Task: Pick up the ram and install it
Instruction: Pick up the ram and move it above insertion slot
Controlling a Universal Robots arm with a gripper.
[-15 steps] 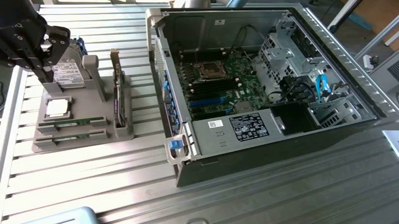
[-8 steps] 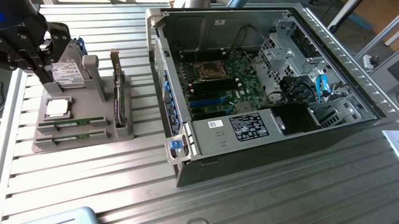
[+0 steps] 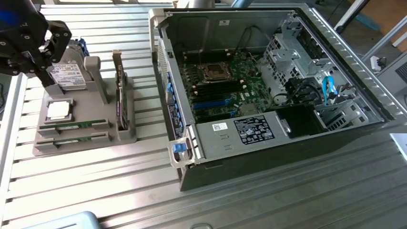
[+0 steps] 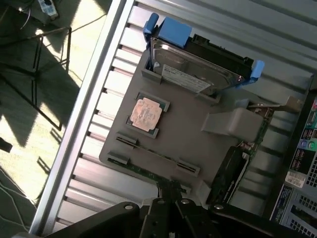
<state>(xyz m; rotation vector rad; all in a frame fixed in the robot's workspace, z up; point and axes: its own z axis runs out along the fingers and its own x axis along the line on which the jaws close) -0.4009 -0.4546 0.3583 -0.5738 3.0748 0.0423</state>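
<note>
Two green ram sticks lie side by side in slots of a grey holder (image 3: 95,136): one ram (image 3: 72,125) (image 4: 154,152) sits closer to the holder's middle, the other ram (image 3: 68,140) (image 4: 143,172) along its edge. My black gripper (image 3: 48,80) (image 4: 169,192) hangs above the holder, over the hard drive end in the exterior view. Its fingers are shut together with nothing between them. In the wrist view its tips point near one end of the edge-side ram, well clear of it.
The holder also carries a silver hard drive (image 3: 66,75) (image 4: 190,69), a processor chip (image 3: 58,110) (image 4: 146,114) and an upright expansion card (image 3: 119,93). At the exterior view's right stands the open computer case (image 3: 356,62) with its motherboard (image 3: 222,90). All rest on a ribbed metal table (image 3: 95,191).
</note>
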